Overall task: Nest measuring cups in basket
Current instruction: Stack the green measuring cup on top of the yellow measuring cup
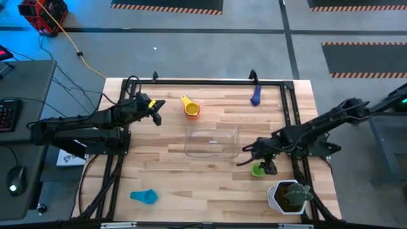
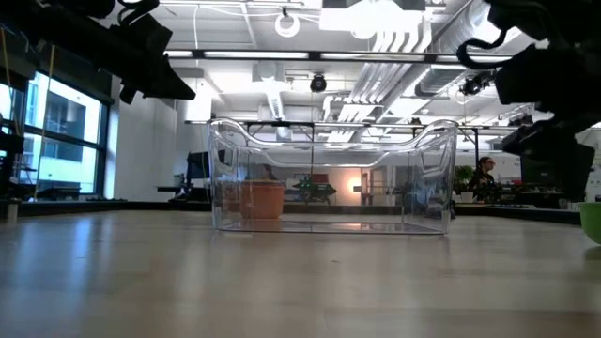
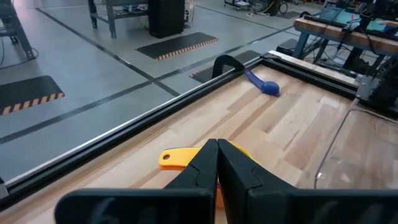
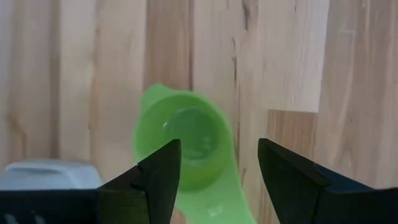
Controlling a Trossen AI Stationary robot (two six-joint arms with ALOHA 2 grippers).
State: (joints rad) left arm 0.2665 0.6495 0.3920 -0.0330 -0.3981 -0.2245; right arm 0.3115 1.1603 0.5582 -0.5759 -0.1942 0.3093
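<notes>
High view: the right gripper [image 1: 264, 166] hangs right above the green cup [image 1: 257, 170], just beside the basket [image 1: 212, 141]; the left gripper [image 1: 154, 112] waits well apart. Right wrist view: fingers [image 4: 163, 171] spread, empty, the cup [image 4: 185, 149] directly below, handle toward the wrist.

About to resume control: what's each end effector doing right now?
Left end effector: shut, holding nothing, to the left of the yellow cup.
Right end effector: open, over the green cup, not gripping it.
</notes>
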